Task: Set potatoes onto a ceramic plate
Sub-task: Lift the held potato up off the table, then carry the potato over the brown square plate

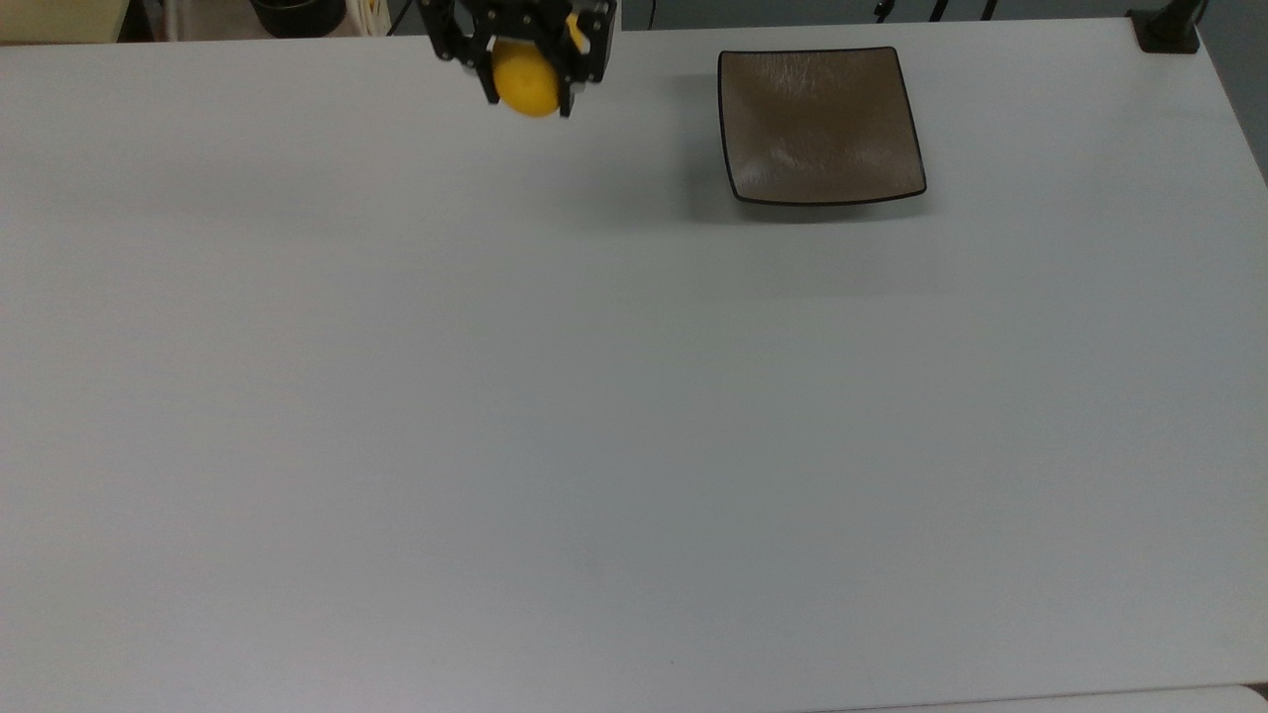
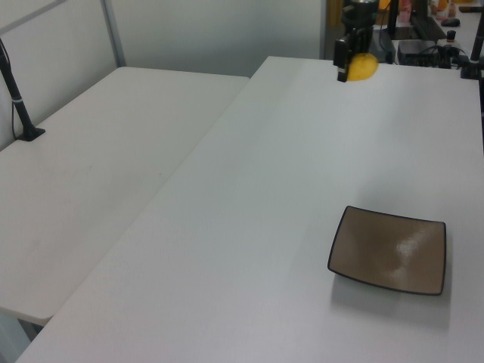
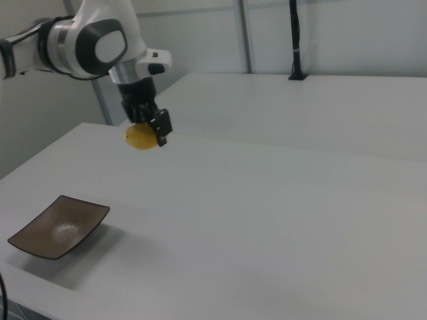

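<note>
A small bright yellow potato (image 1: 526, 77) hangs in the air, held between the black fingers of my gripper (image 1: 526, 61), which is shut on it. The left view has the gripper (image 2: 355, 66) and the potato (image 2: 363, 67) high above the far end of the table; the right view has the potato (image 3: 141, 137) under the gripper (image 3: 145, 131), well above the tabletop. The square brown-grey ceramic plate (image 1: 818, 124) lies flat and bare, to the right of the potato in the top view. It also lies near the front right in the left view (image 2: 389, 249) and at the lower left in the right view (image 3: 59, 225).
The white table (image 1: 594, 416) spreads wide below the potato. A second white table (image 2: 91, 166) adjoins it on the left view's left. A black post (image 2: 17, 98) stands on that second table, and a black clamp (image 1: 1167, 30) sits at the top view's far right corner.
</note>
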